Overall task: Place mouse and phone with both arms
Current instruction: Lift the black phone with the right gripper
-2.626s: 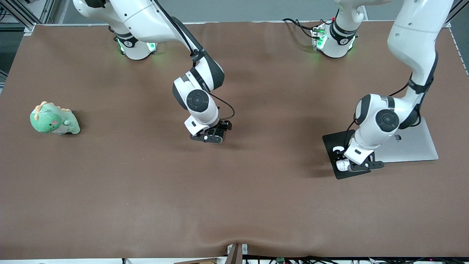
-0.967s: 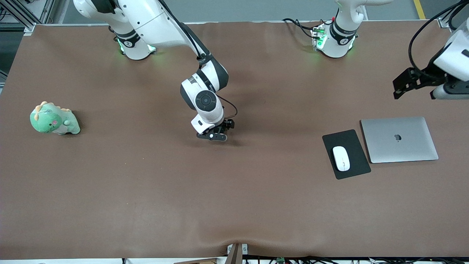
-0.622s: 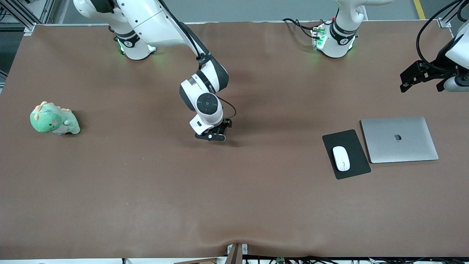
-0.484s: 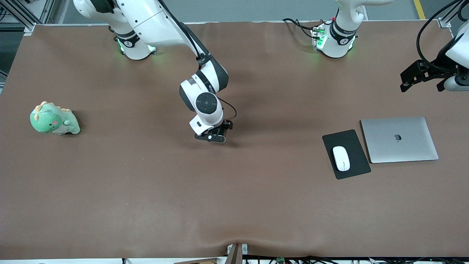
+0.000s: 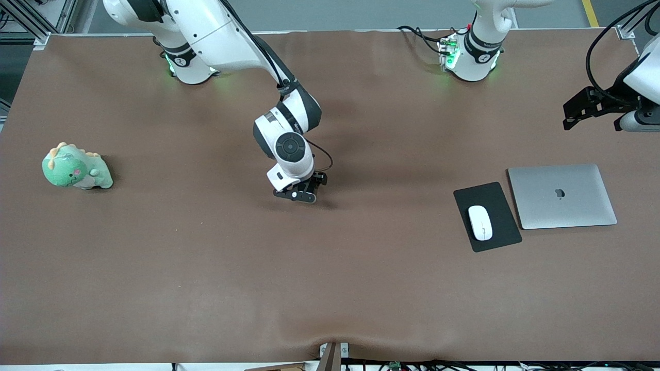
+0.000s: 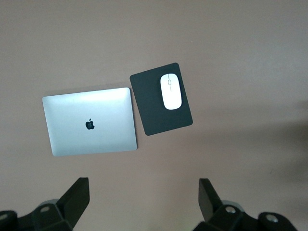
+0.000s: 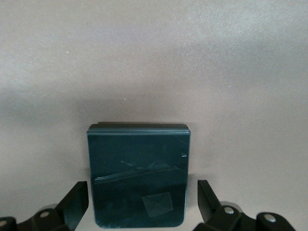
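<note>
Your right gripper straddled the phone, jaws apart; your left gripper hung open-jawed above the laptop.

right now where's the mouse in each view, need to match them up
Front view: the mouse lies on the mouse pad, toward the left arm's end of the table.
Left wrist view: the mouse lies on the mouse pad.
Right wrist view: not in it; only the phone shows.
Shared landmark: the laptop beside the pad.
</note>
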Available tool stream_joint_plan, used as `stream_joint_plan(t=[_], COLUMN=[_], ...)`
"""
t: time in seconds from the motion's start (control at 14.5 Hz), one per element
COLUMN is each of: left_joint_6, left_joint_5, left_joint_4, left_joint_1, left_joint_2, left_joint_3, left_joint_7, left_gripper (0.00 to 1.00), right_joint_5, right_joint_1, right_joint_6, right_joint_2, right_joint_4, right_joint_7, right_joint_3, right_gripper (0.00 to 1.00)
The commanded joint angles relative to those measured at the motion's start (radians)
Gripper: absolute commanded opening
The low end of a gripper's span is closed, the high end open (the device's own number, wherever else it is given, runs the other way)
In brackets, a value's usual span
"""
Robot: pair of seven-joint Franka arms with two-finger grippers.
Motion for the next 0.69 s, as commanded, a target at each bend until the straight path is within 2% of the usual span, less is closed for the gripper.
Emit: stream_joint_plan(t=[0.0, 0.14, 0.21, 0.35, 0.62], left_joint_6=[-0.027, -0.047, -0.063, -0.077, -0.049], left_joint_5=[-0.01, -0.012, -0.013, -0.013, -0.023], left_joint_4=[0.011, 0.017, 0.019, 0.022, 0.022], left_joint_1=[0.01, 0.011, 0.011, 0.018, 0.016], left_joint_2=[-0.019, -0.043, -0.047, -0.051, -0.008], left_joint_3=[-0.004, 0.002, 0.003, 0.005, 0.003], left_joint_7=[0.029, 0.033, 0.033, 0.033, 0.013], left_gripper=[1.0, 1.0, 1.0, 1.0, 1.0], right_joint_5=[-0.023, -0.024, -0.024, -0.023, -0.021], right_joint_1=[0.003, -0.002, -0.002, -0.013, -0.085], right_joint_6=[0.026, 0.02, 0.015, -0.003, -0.129], right_joint_2=[0.012, 0.01, 0.007, -0.002, -0.071], right_joint_4=[0.001, 0.007, 0.008, 0.012, 0.004], right_joint_7=[0.025, 0.021, 0.021, 0.015, 0.007], right_joint_3=[0.001, 0.002, 0.002, 0.002, 0.004], right_gripper=[0.9, 0.14, 0.0, 0.0, 0.0])
